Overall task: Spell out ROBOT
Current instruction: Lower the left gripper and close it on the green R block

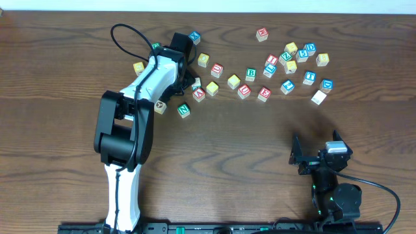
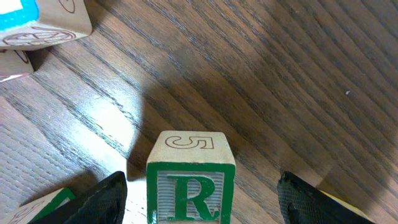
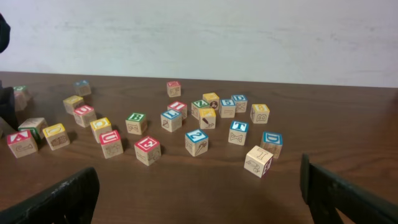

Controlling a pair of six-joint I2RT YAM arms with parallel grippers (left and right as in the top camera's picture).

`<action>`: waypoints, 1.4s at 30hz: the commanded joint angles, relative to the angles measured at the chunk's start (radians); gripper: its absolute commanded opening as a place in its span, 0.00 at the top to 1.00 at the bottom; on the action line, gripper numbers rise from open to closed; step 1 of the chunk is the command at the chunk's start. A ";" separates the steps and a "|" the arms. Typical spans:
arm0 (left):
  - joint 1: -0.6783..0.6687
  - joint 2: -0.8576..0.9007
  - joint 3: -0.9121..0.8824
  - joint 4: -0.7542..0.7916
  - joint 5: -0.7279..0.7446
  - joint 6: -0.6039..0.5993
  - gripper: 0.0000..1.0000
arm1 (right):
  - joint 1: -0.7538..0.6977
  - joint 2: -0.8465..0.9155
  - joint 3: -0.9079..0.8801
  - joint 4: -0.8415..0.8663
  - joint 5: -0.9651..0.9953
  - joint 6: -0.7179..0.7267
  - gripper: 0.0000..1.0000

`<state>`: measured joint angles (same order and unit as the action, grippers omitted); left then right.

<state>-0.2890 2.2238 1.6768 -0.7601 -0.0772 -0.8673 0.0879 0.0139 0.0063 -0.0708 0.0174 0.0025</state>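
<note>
Green-framed R cube (image 2: 190, 196) stands upright on the table (image 1: 260, 143), toward its far edge and left of centre. It sits inside the left gripper (image 2: 202, 190), whose fingers are spread with gaps either side. Further right sit the B cube (image 1: 250, 73) and T cube (image 1: 310, 77). By the near right corner the right gripper (image 3: 196, 186) gapes wide.

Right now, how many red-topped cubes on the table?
6 red-topped cubes: one far back, one in the right cluster, three mid-row, one beside the left arm. Others may hide under it.
</note>
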 commanded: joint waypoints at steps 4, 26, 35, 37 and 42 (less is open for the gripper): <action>0.004 0.019 -0.005 -0.003 -0.051 0.002 0.24 | -0.006 -0.002 -0.001 -0.004 -0.005 -0.011 0.01; 0.004 0.019 -0.005 0.007 -0.051 0.024 0.46 | -0.006 -0.002 -0.001 -0.004 -0.005 -0.011 0.01; 0.004 0.019 -0.005 0.007 -0.067 0.024 0.50 | -0.006 -0.002 -0.001 -0.004 -0.005 -0.011 0.01; 0.004 0.019 -0.005 0.007 -0.067 0.024 0.51 | -0.006 -0.002 -0.001 -0.004 -0.006 -0.011 0.01; 0.004 0.019 -0.005 0.007 -0.067 0.024 0.51 | -0.006 -0.002 -0.001 -0.004 -0.006 -0.011 0.01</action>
<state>-0.2890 2.2238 1.6768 -0.7513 -0.1192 -0.8440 0.0879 0.0139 0.0063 -0.0708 0.0174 0.0029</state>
